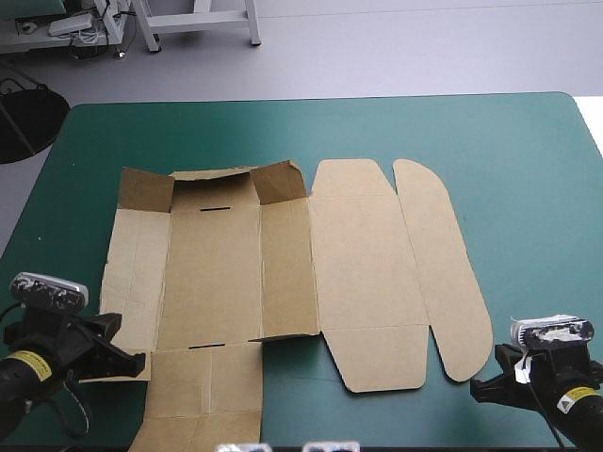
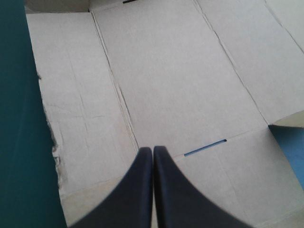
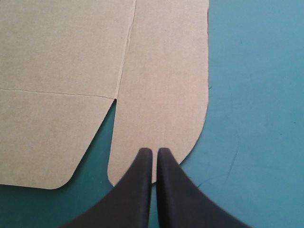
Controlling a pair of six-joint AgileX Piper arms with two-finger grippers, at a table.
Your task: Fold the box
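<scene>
Box [image 1: 283, 273]: brown board sheet, mostly flat at centre of the table [image 1: 528, 141]. Two small flaps [image 1: 278, 181] stand raised along its 12 o'clock edge.
Left claw [image 2: 153, 151]: fingers pressed together, empty, over the sheet's 7 o'clock corner.
Right claw [image 3: 154, 152]: likewise together, empty, at the rounded flap [image 3: 166, 95] tip, 5 o'clock.
Judgement: board is light and stiff, bends only along creases, may slide. Best hold: a free flap edge.

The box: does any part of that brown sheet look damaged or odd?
Yes. The box has a ragged, frayed outer edge beside the left gripper, with wrinkled board next to it. Two small far flaps stand raised while the rest lies flat.
</scene>
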